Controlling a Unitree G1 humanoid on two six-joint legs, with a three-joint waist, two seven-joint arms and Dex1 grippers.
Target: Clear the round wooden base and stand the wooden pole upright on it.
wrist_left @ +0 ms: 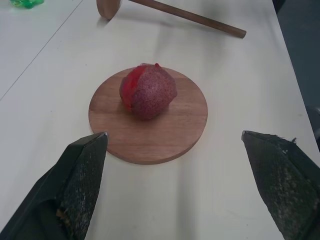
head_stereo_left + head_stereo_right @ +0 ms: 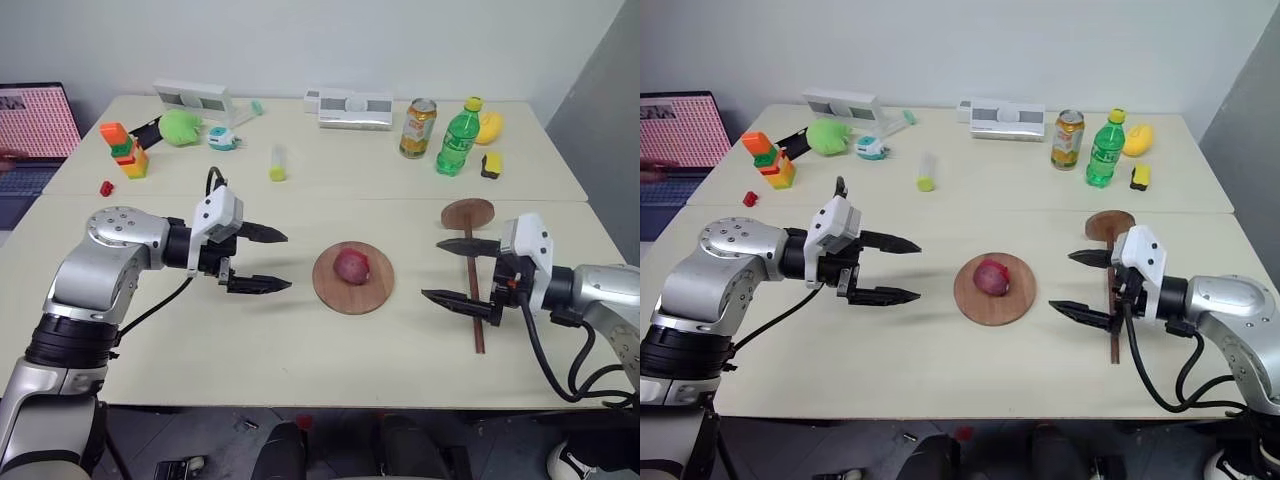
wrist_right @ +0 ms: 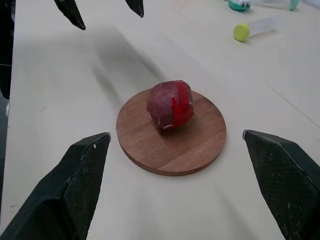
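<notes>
Clearing the red fruit off the round wooden base before the pole can go up.

Both claws hang spread wide and empty: the left claw (image 2: pixel 262 260) just beside the base's left edge, the right claw (image 2: pixel 452 270) on the other side, above the wooden pole (image 2: pixel 473 290). Between them the round wooden base (image 2: pixel 373 290) lies flat on the surface (image 2: pixel 300 340), with the red fruit (image 2: pixel 351 265) sitting at its middle, probably covering the centre hole. The pole lies flat to the right, its disc cap pointing away. A good move, I judge: bring one claw in low and level, close on the fruit's widest part, lift straight up so the base does not slide, and set it down well away.
</notes>
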